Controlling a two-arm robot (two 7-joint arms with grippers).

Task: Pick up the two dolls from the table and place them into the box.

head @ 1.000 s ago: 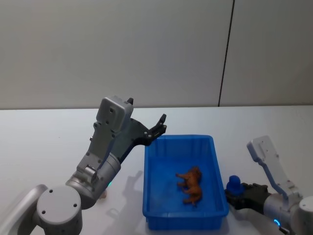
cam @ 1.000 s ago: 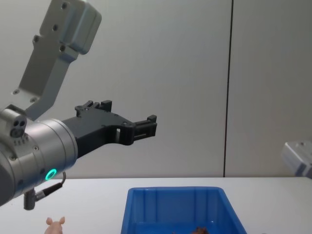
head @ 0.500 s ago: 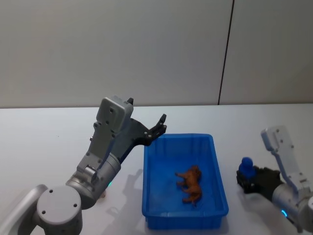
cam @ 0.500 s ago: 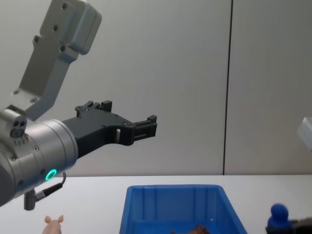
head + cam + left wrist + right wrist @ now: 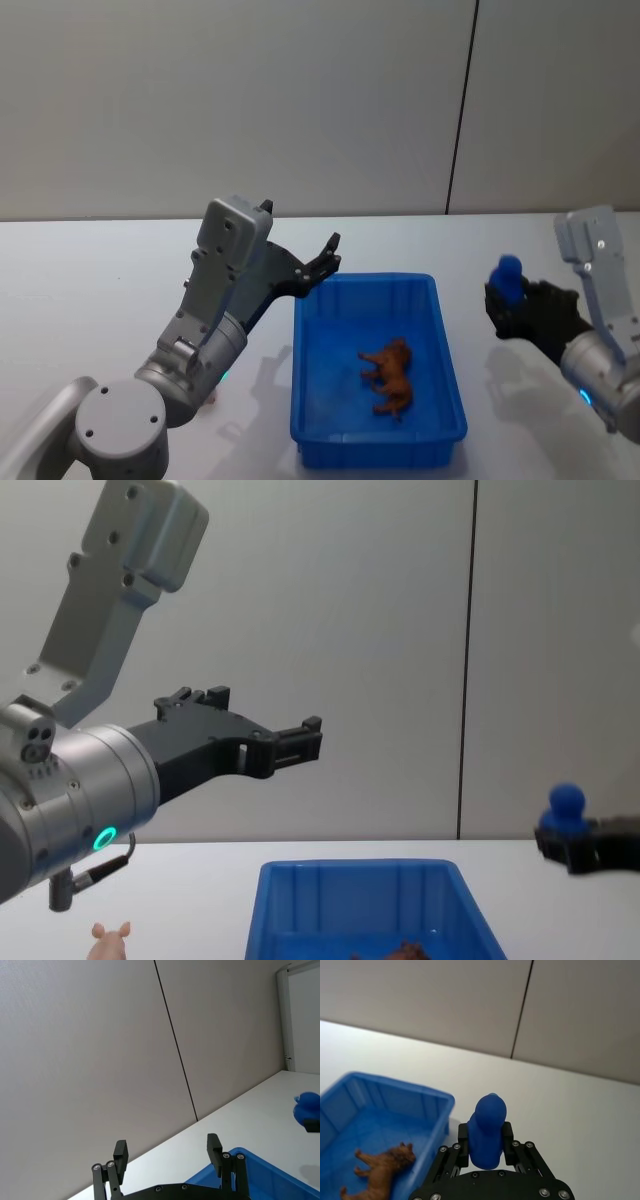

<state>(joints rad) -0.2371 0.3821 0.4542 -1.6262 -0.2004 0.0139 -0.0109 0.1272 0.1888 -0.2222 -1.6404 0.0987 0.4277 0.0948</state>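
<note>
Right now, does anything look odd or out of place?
The right gripper holds a blue figure right of the box, while the pink pig is on the table left of it. The left gripper hangs open.

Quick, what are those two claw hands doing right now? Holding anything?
Left gripper: fingers open, holding nothing.
Right gripper: fingers closed on a small blue toy figure.

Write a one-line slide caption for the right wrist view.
Right gripper holds a small blue figure above the table beside the blue box, where the brown toy animal lies on its side.
</note>
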